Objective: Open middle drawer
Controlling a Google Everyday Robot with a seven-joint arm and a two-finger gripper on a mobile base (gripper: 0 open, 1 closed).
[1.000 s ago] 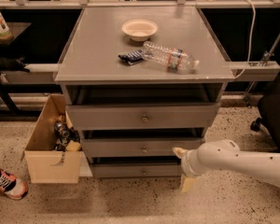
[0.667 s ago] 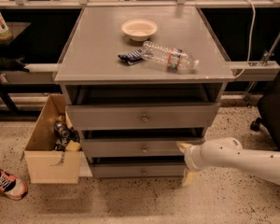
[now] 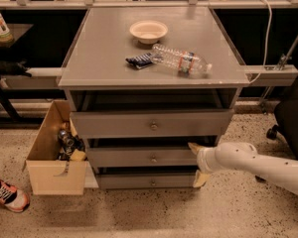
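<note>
The grey cabinet has three drawers, each with a small round knob. The middle drawer sits between the top drawer, which stands out a little, and the bottom drawer. Its knob is free. My gripper comes in from the right on a white arm. It is at the right end of the middle drawer's front. Its fingers are open, one fingertip at the drawer front's upper edge and the other below it.
On the cabinet top lie a white bowl, a plastic bottle and a dark packet. An open cardboard box with items stands left of the cabinet. A shoe is at bottom left, a dark chair at right.
My gripper has moved closer to the right end of the middle drawer. The drawers have not moved.
</note>
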